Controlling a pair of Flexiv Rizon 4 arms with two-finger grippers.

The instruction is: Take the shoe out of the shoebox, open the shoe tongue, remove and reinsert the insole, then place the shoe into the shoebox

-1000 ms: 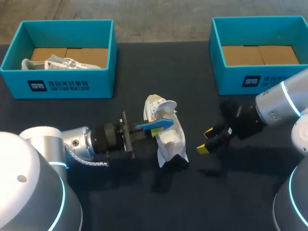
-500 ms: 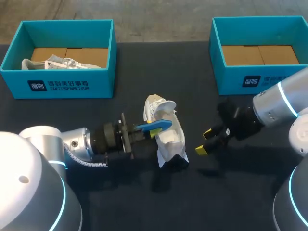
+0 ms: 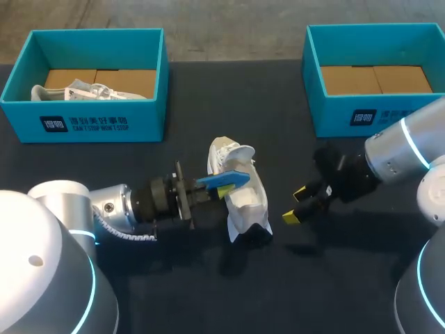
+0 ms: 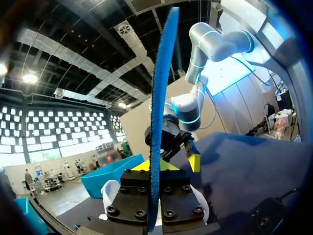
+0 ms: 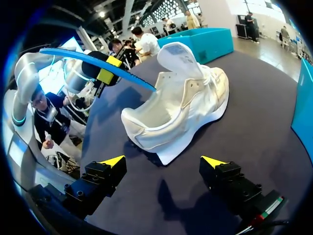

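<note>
Blue insole (image 3: 233,179) in left pincer (image 3: 221,188); black print (image 3: 84,125) on shoebox (image 3: 151,104) front

Mid-table (image 3: 208,104), the shoe (image 3: 245,198) lies between my two arms. My left gripper (image 3: 224,189), coming in from the left, holds the insole (image 3: 226,180) just above the shoe's opening. My right gripper (image 3: 297,204) hangs to the shoe's right, near it but apart. Behind them, along the far edge, the left shoebox (image 3: 83,125) stands at one corner with a second shoe (image 3: 76,91) inside, and the right shoebox (image 3: 348,115) stands at the other.
</note>
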